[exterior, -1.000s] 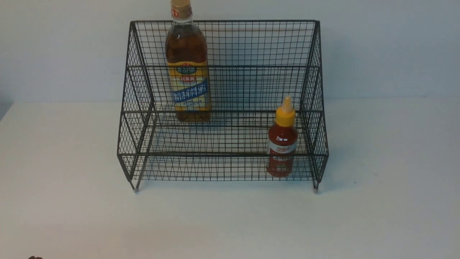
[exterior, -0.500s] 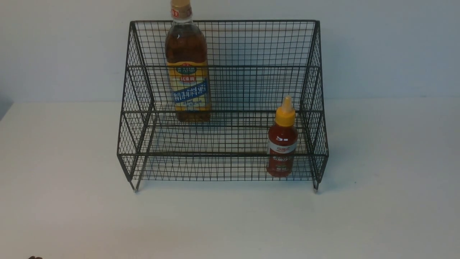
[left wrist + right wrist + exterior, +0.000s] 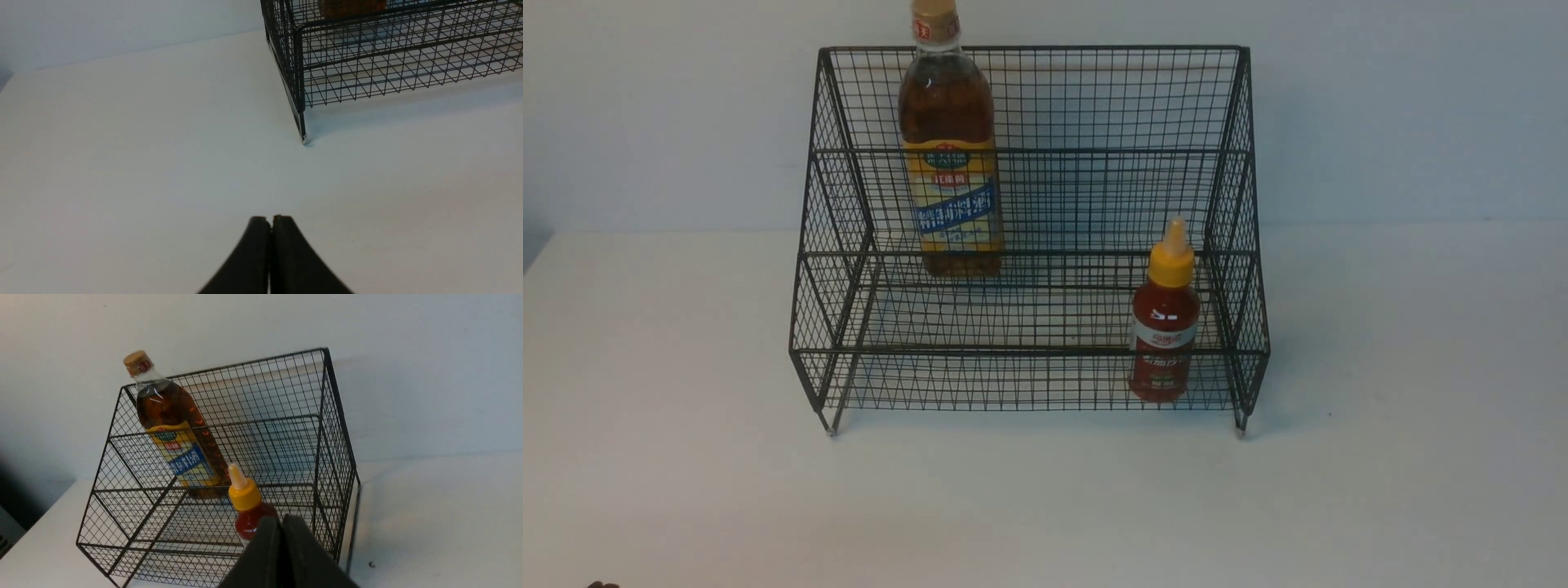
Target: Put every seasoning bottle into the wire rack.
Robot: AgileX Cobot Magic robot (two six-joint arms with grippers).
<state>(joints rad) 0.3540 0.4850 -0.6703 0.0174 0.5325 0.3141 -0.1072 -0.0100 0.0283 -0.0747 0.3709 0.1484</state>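
Both of my grippers are together at the tips, with nothing between them: the left gripper (image 3: 271, 222) has its dark fingers meeting over the white table (image 3: 1029, 498), and the right gripper (image 3: 284, 522) is brought together the same way, its fingers covering part of the small bottle and of the rack in my right wrist view. I see the black wire rack (image 3: 1029, 351) on the table in front of a pale wall (image 3: 1405, 114), its short feet on the white surface, and both seasoning bottles are inside it. The tall amber bottle (image 3: 949, 106) is in the upper, rear tier towards the left end, upright, its tan cap (image 3: 935, 20) rising above the rack's back edge and its yellow-and-blue label (image 3: 954, 196) facing me through the mesh. The small red sauce bottle (image 3: 1165, 314) is in the lower, front tier near the right end, also upright, with its yellow nozzle cap (image 3: 1172, 265) pointing up and the front rail crossing its lower part. The two bottles are apart from each other, and neither of my grippers touches them. In my left wrist view I get only one end of the rack, with a foot on the table and the base of the amber bottle behind the wires
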